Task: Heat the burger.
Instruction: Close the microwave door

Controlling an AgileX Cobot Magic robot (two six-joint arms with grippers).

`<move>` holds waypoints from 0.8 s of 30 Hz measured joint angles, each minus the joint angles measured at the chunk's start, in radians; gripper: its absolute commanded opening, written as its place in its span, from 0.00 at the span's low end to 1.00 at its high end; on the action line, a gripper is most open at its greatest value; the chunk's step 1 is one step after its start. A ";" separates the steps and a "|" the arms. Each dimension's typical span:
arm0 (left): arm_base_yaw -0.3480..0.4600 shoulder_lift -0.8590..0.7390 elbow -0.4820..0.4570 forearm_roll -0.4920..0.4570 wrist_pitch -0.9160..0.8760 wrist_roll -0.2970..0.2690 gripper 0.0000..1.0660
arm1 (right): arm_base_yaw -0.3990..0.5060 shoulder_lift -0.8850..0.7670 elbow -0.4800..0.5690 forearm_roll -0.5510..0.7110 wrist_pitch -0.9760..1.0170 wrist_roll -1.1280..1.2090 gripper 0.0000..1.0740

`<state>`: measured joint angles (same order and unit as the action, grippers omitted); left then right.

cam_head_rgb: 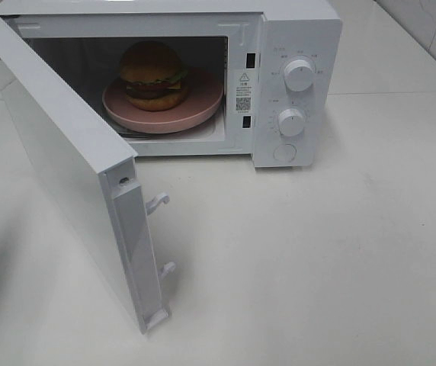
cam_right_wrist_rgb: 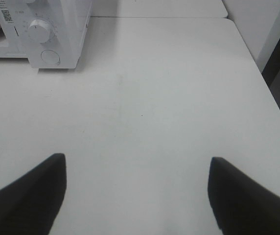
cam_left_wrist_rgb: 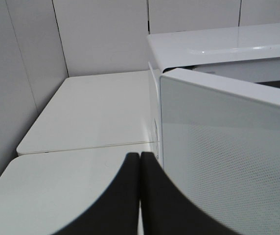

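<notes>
The burger (cam_head_rgb: 153, 74), with a golden-brown bun, dark patty, cheese and lettuce, sits on a pink plate (cam_head_rgb: 203, 103) inside the white microwave (cam_head_rgb: 294, 30). The microwave door (cam_head_rgb: 65, 160) stands swung wide open to the left. Neither gripper shows in the exterior high view. In the left wrist view my left gripper (cam_left_wrist_rgb: 139, 155) is shut, its dark fingers pressed together with nothing between them, just beside the outer face of the door (cam_left_wrist_rgb: 228, 156). My right gripper (cam_right_wrist_rgb: 137, 159) is open over bare table, well away from the microwave (cam_right_wrist_rgb: 47, 34).
The microwave's front panel carries two white dials (cam_head_rgb: 299, 75) (cam_head_rgb: 291, 122) and a round button (cam_head_rgb: 284, 152). Door latch hooks (cam_head_rgb: 157, 202) stick out from the door's free edge. The white table (cam_head_rgb: 317, 267) spreads in front; tiled walls (cam_left_wrist_rgb: 101, 34) stand behind it.
</notes>
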<state>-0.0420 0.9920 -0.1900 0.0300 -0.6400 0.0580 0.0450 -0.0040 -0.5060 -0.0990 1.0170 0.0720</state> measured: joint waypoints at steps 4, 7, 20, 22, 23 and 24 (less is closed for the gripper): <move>0.000 0.125 0.002 0.001 -0.092 0.000 0.00 | 0.000 0.000 0.000 0.000 0.000 0.000 0.71; 0.000 0.200 0.002 0.023 -0.147 -0.004 0.00 | 0.000 0.000 0.000 0.000 0.000 0.000 0.71; 0.000 0.433 -0.011 0.206 -0.318 -0.137 0.00 | 0.000 0.000 0.000 0.000 0.000 0.000 0.71; 0.000 0.460 -0.024 0.238 -0.329 -0.150 0.00 | 0.000 0.000 0.000 0.000 0.000 0.000 0.71; 0.000 0.475 -0.028 0.248 -0.335 -0.154 0.00 | 0.000 0.000 0.000 0.000 0.000 0.000 0.71; 0.000 0.475 -0.028 0.248 -0.335 -0.154 0.00 | 0.000 0.000 0.000 0.000 0.000 0.000 0.71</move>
<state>-0.0420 1.4670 -0.2180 0.2780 -0.9750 -0.0960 0.0450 -0.0040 -0.5060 -0.0990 1.0170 0.0720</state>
